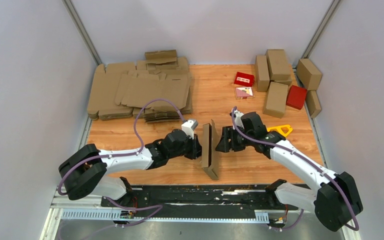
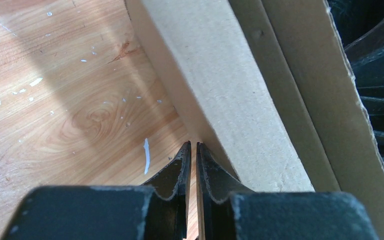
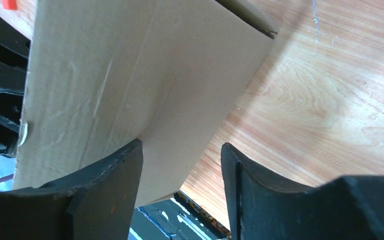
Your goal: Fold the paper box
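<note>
The paper box (image 1: 210, 150) stands on edge near the middle of the wooden table (image 1: 215, 100), between the two arms. It is folded shallow, with its broad faces turned toward the grippers and its near corner reaching toward the table's front edge.

At the back left, a wide stack of flat cardboard blanks (image 1: 140, 90) covers that corner of the table. At the back right is a cluster of finished brown boxes (image 1: 276, 80), some lying flat and some upright.

The left arm (image 1: 125, 160) reaches in from the left and the right arm (image 1: 295, 162) from the right, and they meet at the box.

The right gripper (image 3: 181, 145) is spread wide. One finger (image 3: 115, 185) is in front of the box's face, the other is over bare wood, and the box reaches into the gap between them.

The left gripper (image 2: 193, 145) is drawn nearly together, with only a thin slit between the fingers. The box sits outside that slit, and its lower edge runs just beside the tip of the right finger (image 2: 212, 175).

A dark red box (image 1: 296, 96) sits among the brown ones, and a flatter red box (image 1: 244, 78) lies to their left. Just in front of that is a small pale pink box (image 1: 244, 92). A yellow tool (image 1: 280, 130) lies close beside the right arm.
</note>
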Controlling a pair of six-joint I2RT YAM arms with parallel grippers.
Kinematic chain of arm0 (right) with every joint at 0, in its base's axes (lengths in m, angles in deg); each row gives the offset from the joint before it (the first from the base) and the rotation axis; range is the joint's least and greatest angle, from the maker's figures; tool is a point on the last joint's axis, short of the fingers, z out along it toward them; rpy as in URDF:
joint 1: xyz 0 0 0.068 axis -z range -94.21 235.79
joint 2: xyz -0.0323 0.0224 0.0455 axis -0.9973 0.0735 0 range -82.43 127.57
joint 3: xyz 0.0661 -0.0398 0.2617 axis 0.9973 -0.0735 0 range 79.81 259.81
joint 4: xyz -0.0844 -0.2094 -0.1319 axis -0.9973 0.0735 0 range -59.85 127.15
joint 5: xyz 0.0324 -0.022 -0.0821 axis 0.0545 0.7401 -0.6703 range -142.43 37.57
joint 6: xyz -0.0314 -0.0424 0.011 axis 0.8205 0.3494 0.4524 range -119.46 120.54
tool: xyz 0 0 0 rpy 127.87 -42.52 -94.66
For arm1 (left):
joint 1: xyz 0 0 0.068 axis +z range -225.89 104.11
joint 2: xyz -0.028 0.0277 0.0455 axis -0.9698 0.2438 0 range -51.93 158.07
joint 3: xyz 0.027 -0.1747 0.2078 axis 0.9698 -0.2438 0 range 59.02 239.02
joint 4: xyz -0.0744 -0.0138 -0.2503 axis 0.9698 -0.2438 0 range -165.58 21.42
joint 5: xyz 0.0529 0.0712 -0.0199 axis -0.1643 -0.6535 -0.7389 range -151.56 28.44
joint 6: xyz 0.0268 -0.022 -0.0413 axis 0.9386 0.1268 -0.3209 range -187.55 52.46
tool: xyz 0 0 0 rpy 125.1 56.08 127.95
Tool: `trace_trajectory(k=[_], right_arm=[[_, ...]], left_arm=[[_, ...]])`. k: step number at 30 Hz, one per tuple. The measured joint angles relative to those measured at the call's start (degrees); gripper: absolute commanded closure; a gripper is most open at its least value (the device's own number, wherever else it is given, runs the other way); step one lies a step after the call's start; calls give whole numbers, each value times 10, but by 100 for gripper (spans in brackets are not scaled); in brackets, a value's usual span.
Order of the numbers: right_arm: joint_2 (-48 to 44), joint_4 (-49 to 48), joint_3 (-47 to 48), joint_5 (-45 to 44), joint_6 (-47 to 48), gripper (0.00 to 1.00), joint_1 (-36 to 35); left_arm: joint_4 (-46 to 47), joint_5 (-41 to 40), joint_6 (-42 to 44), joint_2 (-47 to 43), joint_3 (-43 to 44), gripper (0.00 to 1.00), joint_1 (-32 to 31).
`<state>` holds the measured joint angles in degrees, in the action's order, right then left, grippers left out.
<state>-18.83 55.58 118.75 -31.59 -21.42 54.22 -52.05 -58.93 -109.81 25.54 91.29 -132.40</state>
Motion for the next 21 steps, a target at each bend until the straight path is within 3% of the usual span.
trace_trajectory(k=[15,21], right_arm=[[-24,-43,-57,79,-25,19,56],[-44,-45,-72,82,-26,19,74]], left_arm=[[22,14,-7,14,0,85,0],[28,20,-11,16,0,86,0]])
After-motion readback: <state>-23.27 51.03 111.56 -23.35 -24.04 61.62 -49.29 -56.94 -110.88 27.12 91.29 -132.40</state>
